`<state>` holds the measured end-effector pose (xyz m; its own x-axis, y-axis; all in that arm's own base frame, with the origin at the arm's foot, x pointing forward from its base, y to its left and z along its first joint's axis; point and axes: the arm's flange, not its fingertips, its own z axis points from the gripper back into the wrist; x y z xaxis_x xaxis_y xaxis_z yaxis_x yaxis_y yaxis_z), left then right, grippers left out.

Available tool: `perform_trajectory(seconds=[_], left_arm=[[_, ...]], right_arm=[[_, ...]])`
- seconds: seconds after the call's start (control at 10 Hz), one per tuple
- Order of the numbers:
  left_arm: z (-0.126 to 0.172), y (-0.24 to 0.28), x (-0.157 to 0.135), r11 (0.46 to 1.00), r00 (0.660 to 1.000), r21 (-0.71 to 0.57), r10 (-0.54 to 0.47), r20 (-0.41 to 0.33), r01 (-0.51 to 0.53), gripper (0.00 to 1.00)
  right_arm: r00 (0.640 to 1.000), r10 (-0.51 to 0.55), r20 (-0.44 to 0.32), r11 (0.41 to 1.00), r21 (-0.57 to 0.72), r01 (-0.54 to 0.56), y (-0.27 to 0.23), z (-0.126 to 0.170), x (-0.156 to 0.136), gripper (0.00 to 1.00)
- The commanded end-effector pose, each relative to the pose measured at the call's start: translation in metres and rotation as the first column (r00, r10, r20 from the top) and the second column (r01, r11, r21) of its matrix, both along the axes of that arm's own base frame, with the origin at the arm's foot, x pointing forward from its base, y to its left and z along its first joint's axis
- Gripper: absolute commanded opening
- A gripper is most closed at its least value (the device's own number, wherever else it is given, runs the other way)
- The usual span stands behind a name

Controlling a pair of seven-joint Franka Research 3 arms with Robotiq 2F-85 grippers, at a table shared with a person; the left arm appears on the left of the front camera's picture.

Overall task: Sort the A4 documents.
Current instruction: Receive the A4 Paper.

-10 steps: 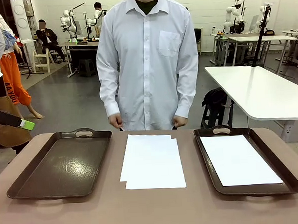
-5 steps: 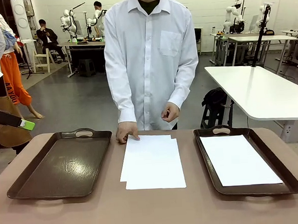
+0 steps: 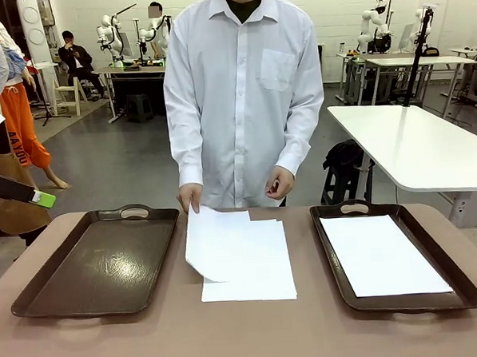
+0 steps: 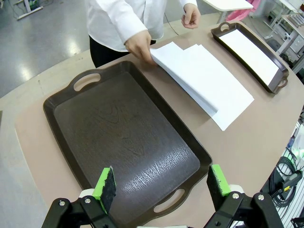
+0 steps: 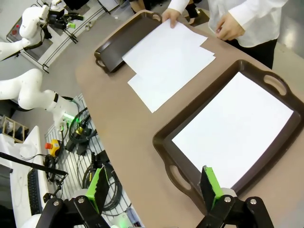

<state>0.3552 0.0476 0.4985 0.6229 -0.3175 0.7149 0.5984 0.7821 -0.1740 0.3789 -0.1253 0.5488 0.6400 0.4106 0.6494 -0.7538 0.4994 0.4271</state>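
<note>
The A4 documents are white sheets. A small stack (image 3: 260,283) lies on the table between two dark brown trays. A person's hand (image 3: 189,197) pinches the far left corner of the top sheet (image 3: 222,243), which is raised and curls over the stack toward the left tray (image 3: 99,262); that tray has nothing in it. Another sheet (image 3: 382,255) lies flat in the right tray (image 3: 469,294). My left gripper (image 4: 161,183) hangs open above the left tray's (image 4: 118,128) near end. My right gripper (image 5: 154,185) hangs open above the right tray's near handle (image 5: 173,178), with its sheet (image 5: 232,130) beyond.
The person stands at the far edge, the other hand (image 3: 279,183) held at the waist. A white table (image 3: 413,145) stands behind at the right. Cables and a red button box (image 5: 71,128) lie below the table's near edge.
The person's hand reached the top sheet's far left corner, then lifted it and drew it leftward so it curls. The other hand rose to the waist.
</note>
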Motion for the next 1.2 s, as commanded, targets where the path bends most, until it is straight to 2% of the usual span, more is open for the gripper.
perform_trajectory(seconds=[0.0,1.1], left_arm=[[-0.0023,0.0015,0.0006,1.0,1.0,-0.012,-0.019,0.009,0.019,1.0],[-0.0023,0.0015,0.0006,1.0,1.0,-0.012,-0.019,0.009,0.019,1.0]], right_arm=[[1.0,0.017,0.005,1.0,-0.003,-0.017,-0.0011,-0.0012,-0.0004,1.0],[1.0,0.017,0.005,1.0,-0.003,-0.017,-0.0011,-0.0012,-0.0004,1.0]])
